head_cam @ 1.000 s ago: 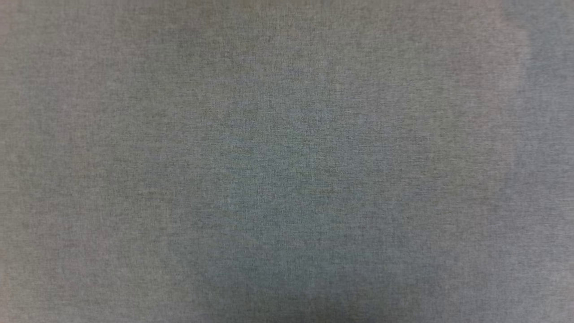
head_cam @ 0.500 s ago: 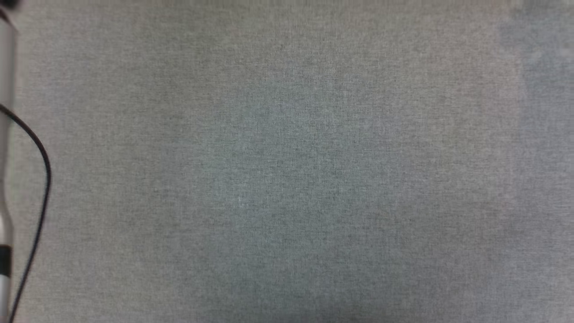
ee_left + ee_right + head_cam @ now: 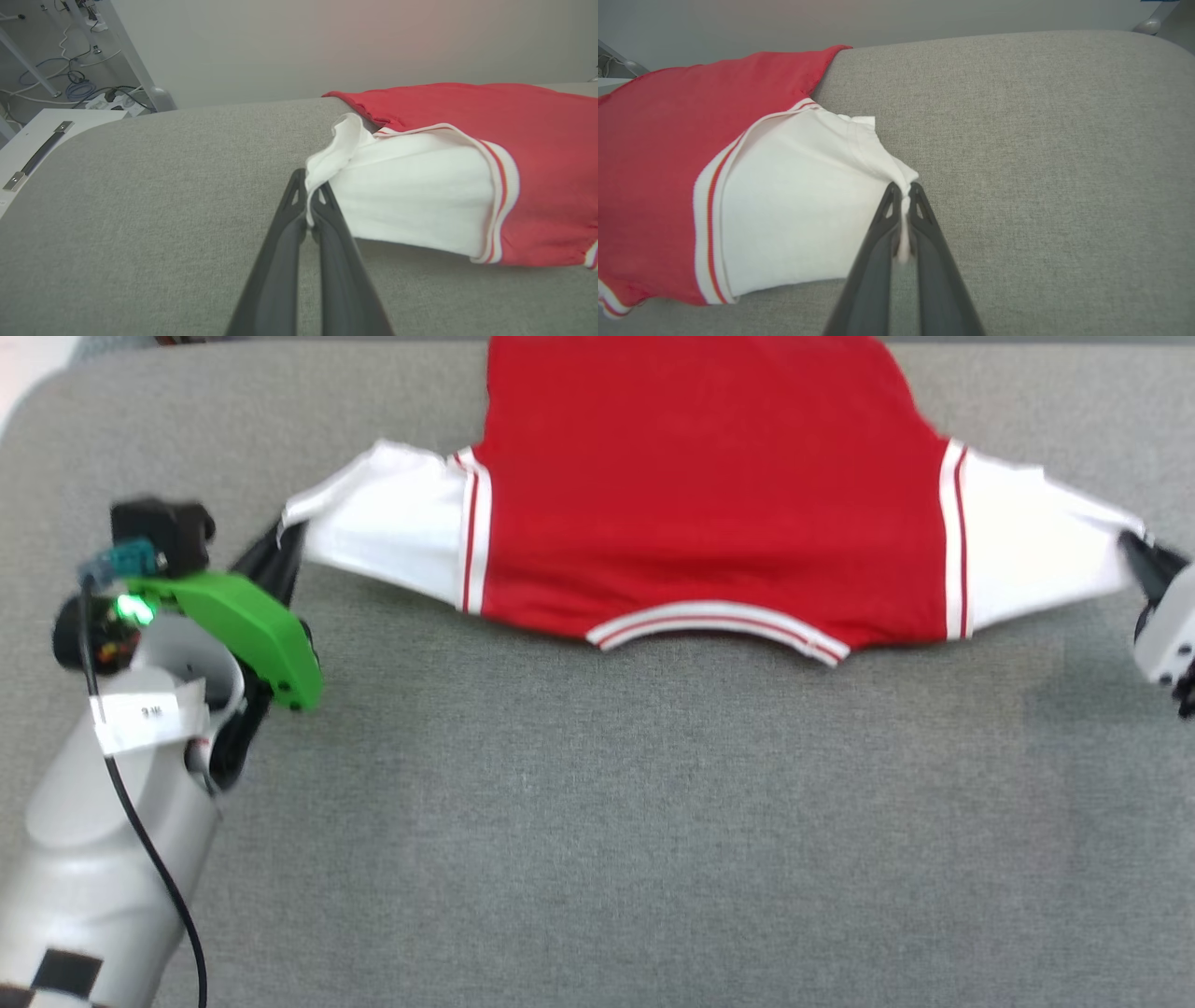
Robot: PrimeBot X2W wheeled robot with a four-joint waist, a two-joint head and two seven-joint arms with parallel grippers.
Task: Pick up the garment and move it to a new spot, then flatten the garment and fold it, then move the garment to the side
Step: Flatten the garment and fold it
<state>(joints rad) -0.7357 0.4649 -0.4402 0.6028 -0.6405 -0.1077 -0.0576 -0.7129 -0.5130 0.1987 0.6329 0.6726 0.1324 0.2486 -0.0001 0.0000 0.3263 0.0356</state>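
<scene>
The grey fabric-covered table carries the red jersey spread at its far side, collar toward the robot, long axis running sleeve to sleeve between both arms; the left tool is clamped on one white cuff, the right tool on the other cuff; cables lie on the floor beyond

We see the garment spread across the far part of the grey fabric surface. Its striped collar faces us and its white sleeves are drawn out sideways. Our left gripper pinches the left sleeve's end. Our right gripper, at the picture's edge, pinches the right sleeve's end.
</scene>
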